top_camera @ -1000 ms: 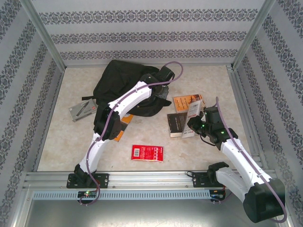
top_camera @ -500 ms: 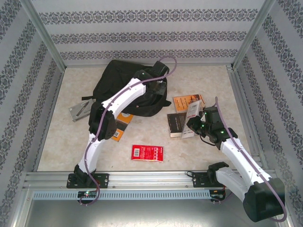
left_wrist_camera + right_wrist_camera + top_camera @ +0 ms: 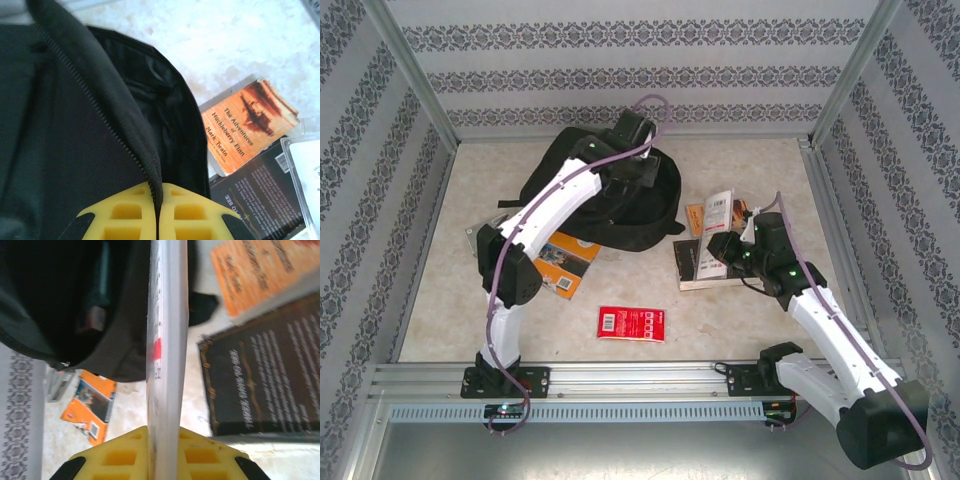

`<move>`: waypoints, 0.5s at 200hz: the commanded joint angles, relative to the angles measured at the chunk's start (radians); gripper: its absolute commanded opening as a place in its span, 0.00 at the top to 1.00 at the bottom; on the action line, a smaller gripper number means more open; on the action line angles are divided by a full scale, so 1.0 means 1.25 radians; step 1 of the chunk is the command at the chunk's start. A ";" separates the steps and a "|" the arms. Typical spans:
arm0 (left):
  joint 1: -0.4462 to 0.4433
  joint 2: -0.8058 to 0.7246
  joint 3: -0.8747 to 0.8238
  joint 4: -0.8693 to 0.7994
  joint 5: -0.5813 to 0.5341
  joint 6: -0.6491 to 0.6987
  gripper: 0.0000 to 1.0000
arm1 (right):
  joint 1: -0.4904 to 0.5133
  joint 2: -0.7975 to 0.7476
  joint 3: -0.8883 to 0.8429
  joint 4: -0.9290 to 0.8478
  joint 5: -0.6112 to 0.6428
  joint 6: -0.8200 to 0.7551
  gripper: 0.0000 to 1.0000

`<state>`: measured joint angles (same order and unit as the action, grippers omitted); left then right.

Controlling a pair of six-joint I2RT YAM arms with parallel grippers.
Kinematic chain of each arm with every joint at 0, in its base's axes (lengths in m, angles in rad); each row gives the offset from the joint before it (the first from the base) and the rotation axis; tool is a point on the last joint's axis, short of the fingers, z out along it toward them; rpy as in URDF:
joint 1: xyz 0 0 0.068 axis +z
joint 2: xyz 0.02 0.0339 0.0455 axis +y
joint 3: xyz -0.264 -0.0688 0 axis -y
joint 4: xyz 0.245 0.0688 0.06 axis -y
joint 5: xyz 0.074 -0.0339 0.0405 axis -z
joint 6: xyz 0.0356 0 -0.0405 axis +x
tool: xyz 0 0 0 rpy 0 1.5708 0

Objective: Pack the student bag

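Observation:
The student bag (image 3: 660, 215), a big black backpack, lies at the back centre of the table. My left gripper (image 3: 638, 172) reaches over it. In the left wrist view the yellow fingers (image 3: 130, 215) of the left gripper (image 3: 159, 200) are shut on the zippered edge of the bag (image 3: 75, 125), holding its mouth up. My right gripper (image 3: 723, 240) is shut on a flat clear plastic case (image 3: 719, 207), held upright right of the bag. The right wrist view shows the case (image 3: 167, 340) edge-on in the right gripper (image 3: 165, 440), with the bag's dark opening (image 3: 75, 300) beyond it.
An orange Huckleberry Finn book (image 3: 247, 125) and a dark-covered book (image 3: 705, 265) lie right of the bag. Another orange book (image 3: 560, 265) lies under the left arm, a red packet (image 3: 632, 323) near the front, a grey case (image 3: 472, 238) at the left. Patterned walls enclose the table.
My left gripper has closed on the bag's zipper edge and pulled it back and to the left, raising the opening. The right gripper has carried the clear case up and slightly towards the bag.

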<state>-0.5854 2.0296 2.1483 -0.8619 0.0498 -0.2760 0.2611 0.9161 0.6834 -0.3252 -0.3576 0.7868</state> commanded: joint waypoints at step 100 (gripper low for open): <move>0.028 -0.314 -0.220 0.078 0.071 0.029 1.00 | 0.093 0.095 0.229 0.018 -0.147 -0.010 0.84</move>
<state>-0.5541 1.7584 1.9526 -0.8658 0.0986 -0.2417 0.3538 0.9840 0.9211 -0.3206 -0.4667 0.7532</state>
